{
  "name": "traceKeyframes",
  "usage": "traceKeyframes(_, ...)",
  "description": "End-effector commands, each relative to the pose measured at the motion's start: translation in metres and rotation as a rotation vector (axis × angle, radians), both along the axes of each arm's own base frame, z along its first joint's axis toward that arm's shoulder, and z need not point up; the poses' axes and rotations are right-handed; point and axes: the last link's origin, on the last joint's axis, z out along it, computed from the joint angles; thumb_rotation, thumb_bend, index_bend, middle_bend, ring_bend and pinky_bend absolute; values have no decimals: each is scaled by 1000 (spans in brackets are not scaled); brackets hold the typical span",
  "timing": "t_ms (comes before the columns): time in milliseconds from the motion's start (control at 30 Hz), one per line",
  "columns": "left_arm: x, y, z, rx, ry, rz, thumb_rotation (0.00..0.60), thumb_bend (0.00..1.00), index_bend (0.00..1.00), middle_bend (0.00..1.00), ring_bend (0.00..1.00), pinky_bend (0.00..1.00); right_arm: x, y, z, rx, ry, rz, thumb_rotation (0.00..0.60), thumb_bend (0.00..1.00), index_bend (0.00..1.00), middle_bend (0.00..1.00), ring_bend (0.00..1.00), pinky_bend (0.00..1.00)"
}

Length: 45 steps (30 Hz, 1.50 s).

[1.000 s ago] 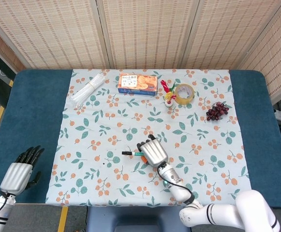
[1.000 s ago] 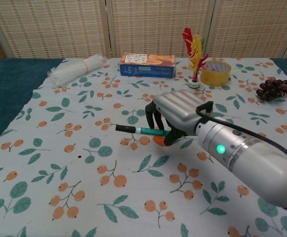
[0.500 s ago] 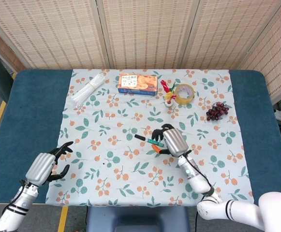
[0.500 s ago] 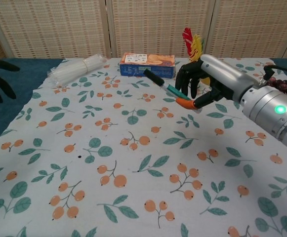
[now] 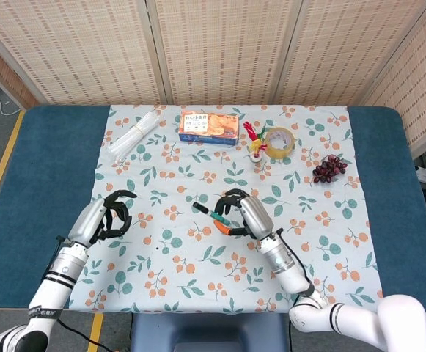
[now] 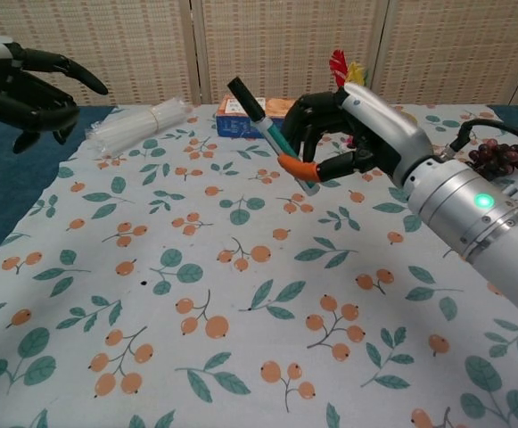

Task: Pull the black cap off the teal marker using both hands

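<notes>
My right hand grips the teal marker in the air above the tablecloth, tilted with its black cap pointing up and to the left. From the head view the same right hand shows at mid-table, the marker slanting left with its cap free of the fingers. My left hand hovers at the upper left of the chest view, fingers apart and holding nothing, well away from the cap. The head view places this left hand over the cloth's left edge.
A bundle of clear straws lies at the back left. A biscuit box, a feather shuttlecock, a tape roll and dark grapes line the back of the patterned cloth.
My right hand has lifted the marker higher, cap tilting up. My left hand has risen from the table's near left corner and moved inward toward the cloth.
</notes>
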Motion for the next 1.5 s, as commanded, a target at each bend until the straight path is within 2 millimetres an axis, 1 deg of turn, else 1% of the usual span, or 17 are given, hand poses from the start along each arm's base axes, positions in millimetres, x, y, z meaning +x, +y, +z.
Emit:
traceKeyframes(33,11,1,3,-27,-19,-11,600,451,316,660,557,759,10,3,-11,-16,31,28,600,396,906,804,548,263)
traceKeyframes(167,9,3,2,-40,5,-13,600,428,328,672,563,760,28,7,-27,-17,53,70,600,396,906,804,548,263)
traceKeyframes(233,9,3,1,-36,25,-20,600,421,338,685,574,767,37,8,-31,-19,47,83,600,397,906,804,548,263)
traceKeyframes(367,10,4,0,26,109,-59,600,411,358,720,604,792,53,9,-39,-15,36,94,600,397,906,804,548,263)
traceKeyframes(533,13,1,-4,69,199,-114,600,417,376,741,617,802,58,9,-46,-13,44,91,600,398,906,804,548,263)
traceKeyframes(800,15,-10,-9,121,323,-204,600,418,383,743,619,805,66,5,-53,-13,35,70,600,398,906,804,548,263)
traceKeyframes(933,19,-13,-12,96,320,-211,600,418,383,743,619,806,72,6,-56,-12,35,78,600,398,906,804,548,263)
traceKeyframes(1133,25,-9,-16,47,277,-184,600,412,365,741,619,805,83,6,-61,-12,22,80,600,398,906,804,548,263)
traceKeyframes(1367,28,-8,-16,31,255,-181,600,404,371,747,619,806,86,6,-62,-9,11,75,600,398,906,804,548,263)
traceKeyframes(1500,31,-10,-17,28,248,-189,600,404,383,749,619,806,85,5,-65,-13,31,69,600,398,906,804,548,263)
